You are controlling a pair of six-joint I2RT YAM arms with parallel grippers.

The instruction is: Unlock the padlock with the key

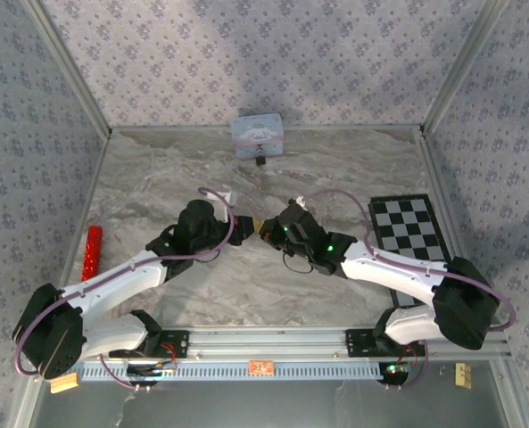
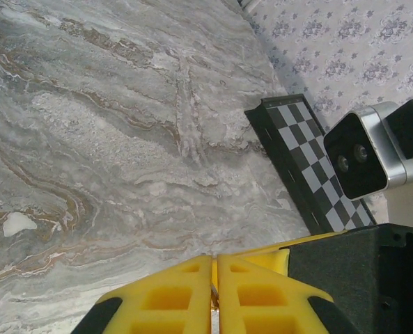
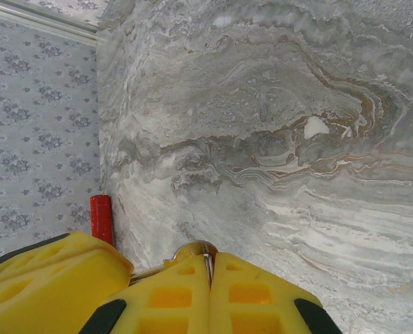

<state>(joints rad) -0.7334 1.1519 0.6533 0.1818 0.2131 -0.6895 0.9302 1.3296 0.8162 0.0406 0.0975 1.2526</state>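
Over the middle of the table my two grippers meet tip to tip: the left gripper (image 1: 249, 227) and the right gripper (image 1: 267, 230). In the right wrist view my right gripper (image 3: 209, 263) is shut on the key (image 3: 194, 249). Its rounded metal end pokes out past the fingertips, and a thin part runs left toward the left arm's yellow finger (image 3: 53, 278). In the left wrist view my left gripper (image 2: 214, 268) is slightly open around a thin metal sliver of the key (image 2: 213, 291). The small black padlock (image 1: 260, 160) sits at the front of the pale blue tin (image 1: 258, 134) at the back.
A red cylinder (image 1: 92, 251) lies by the left wall, also in the right wrist view (image 3: 101, 218). A black-and-white checkerboard (image 1: 409, 234) lies at the right side, and the left wrist view shows it too (image 2: 310, 163). Metal frame posts edge the table.
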